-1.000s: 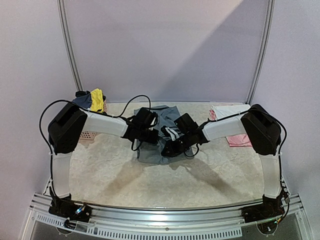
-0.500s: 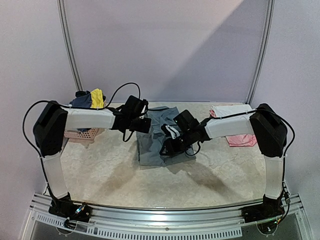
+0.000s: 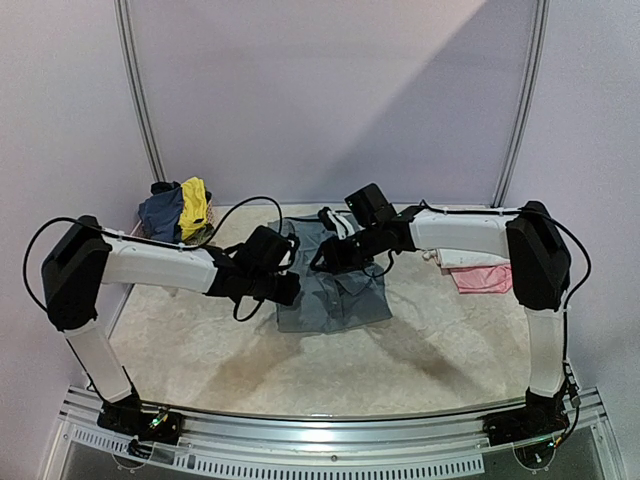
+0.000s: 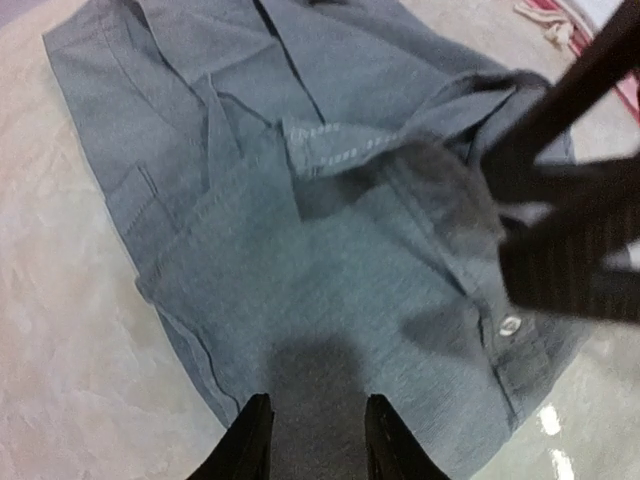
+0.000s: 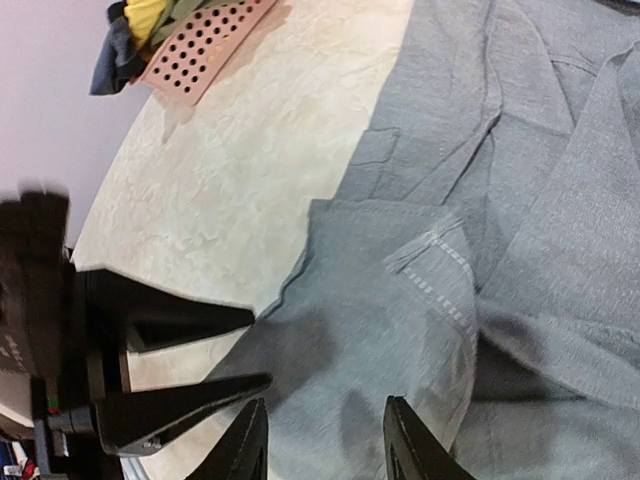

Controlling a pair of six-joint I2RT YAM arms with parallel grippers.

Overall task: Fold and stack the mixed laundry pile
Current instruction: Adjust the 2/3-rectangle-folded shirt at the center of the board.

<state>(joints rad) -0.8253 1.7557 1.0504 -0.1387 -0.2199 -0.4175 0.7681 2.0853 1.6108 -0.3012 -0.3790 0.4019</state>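
The grey shirt lies crumpled and partly folded at the table's middle, with a button and stitched edge showing (image 4: 330, 250). My left gripper (image 3: 290, 288) hovers at its near left edge, open, nothing between its fingers (image 4: 312, 440). My right gripper (image 3: 322, 262) hangs over its far part, open and empty (image 5: 325, 445), tips pointing at the left gripper. The navy blue top (image 3: 162, 210) and yellow garment (image 3: 193, 200) sit heaped at the back left. Pink and white pieces (image 3: 478, 278) lie at the right.
The pink perforated basket (image 5: 205, 40) stands at the back left under the navy and yellow garments, mostly hidden behind my left arm in the top view. Metal frame posts (image 3: 140, 100) rise at both back corners. The marbled tabletop (image 3: 330, 370) spreads towards the near edge.
Both grippers have opened and drawn apart from the shirt's middle. The left swung out and came back to the near left edge; the right moved to the far side.
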